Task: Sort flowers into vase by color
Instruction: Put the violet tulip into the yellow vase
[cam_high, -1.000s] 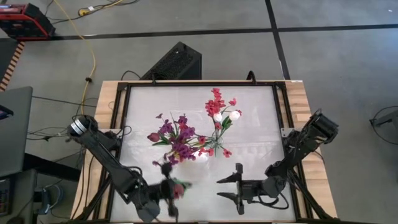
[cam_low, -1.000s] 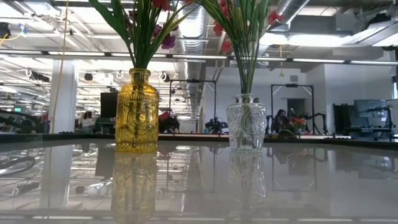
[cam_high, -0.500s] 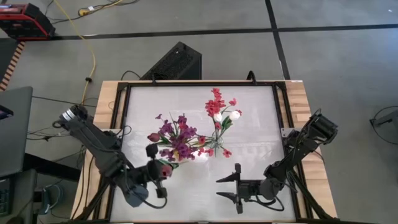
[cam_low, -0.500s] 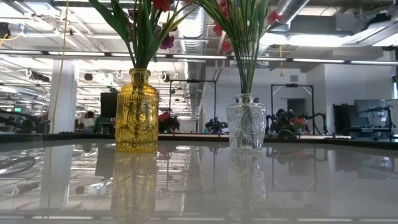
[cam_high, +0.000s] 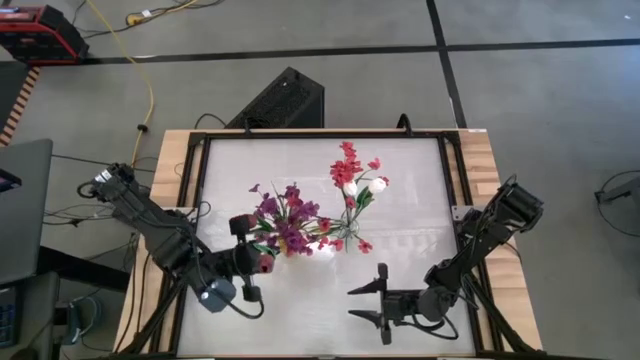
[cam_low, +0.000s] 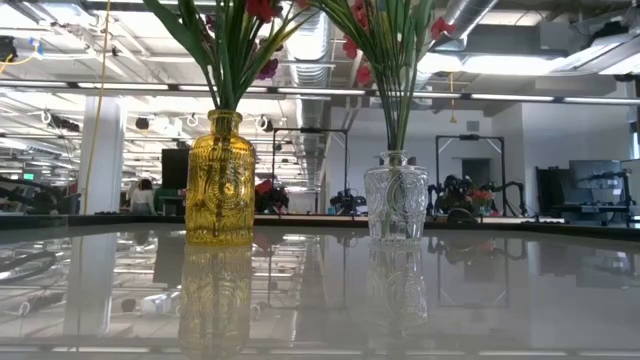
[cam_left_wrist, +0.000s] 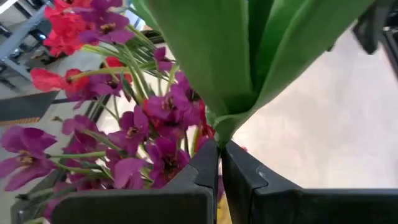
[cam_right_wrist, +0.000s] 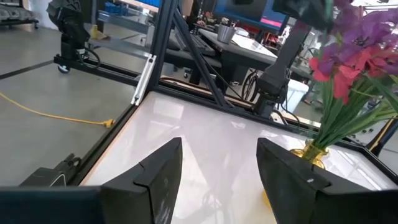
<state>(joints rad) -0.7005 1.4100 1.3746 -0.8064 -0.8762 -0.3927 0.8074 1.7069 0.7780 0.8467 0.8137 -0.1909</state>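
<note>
Holding one flower (cam_left_wrist: 214, 68) by its green stem, fingers pinched tight on it, left end effector (cam_high: 243, 252) beside the purple-and-red bunch over the amber vase (cam_low: 219, 180). Right end effector (cam_high: 383, 302) parked near the table's front edge, spread wide, carrying nothing. Nearly sorted, by the look of it: purple and some red sprays standing in the amber vase, red and white buds in the clear vase (cam_low: 396, 200), no loose stems left lying on the table (cam_high: 400, 180). Left to do, probably: dropping this last stem in. No readable brand, label or writing anywhere.
</note>
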